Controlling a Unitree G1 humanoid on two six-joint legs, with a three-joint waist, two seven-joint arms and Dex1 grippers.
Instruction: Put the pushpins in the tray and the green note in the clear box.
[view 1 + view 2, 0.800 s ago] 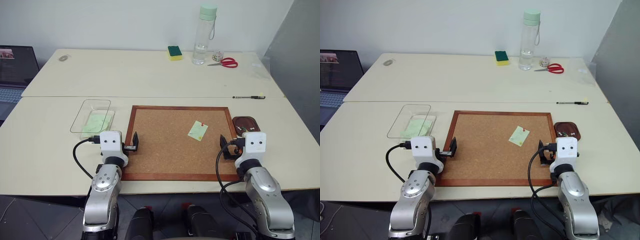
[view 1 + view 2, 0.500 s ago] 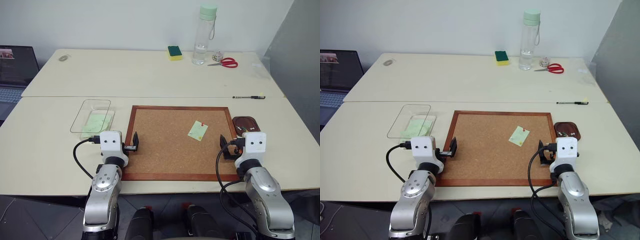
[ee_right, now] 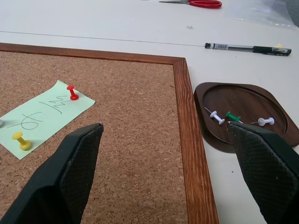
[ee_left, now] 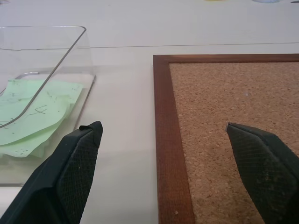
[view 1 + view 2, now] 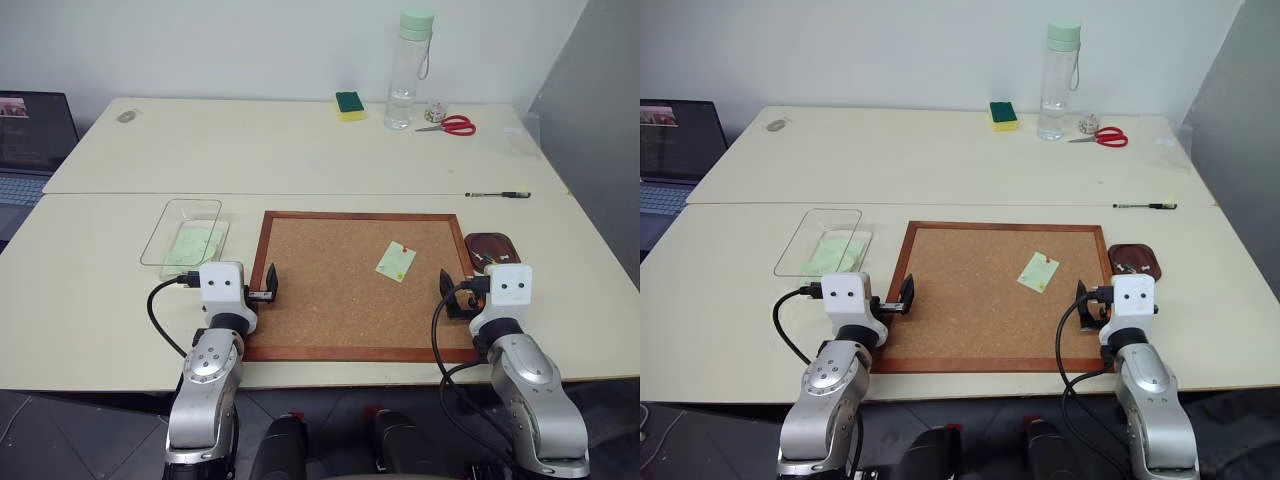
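Cream table point(image 5: 330, 150) holds my cork board point(image 5: 340, 300); green note point(image 3: 44, 112) pinned there by pushpins point(image 3: 72, 92); my left gripper point(image 4: 163, 140) and right gripper point(image 3: 166, 137) gape wide, empty.

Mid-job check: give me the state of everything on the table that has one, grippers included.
Green note: pinned on the cork board.
Red pushpin: stuck in the note.
Yellow pushpin: stuck in the note.
Tray: holds two white pins and a green one.
Clear box: holds green notes.
Bottle: upright, lid on.
Left gripper: open, empty.
Right gripper: open, empty.
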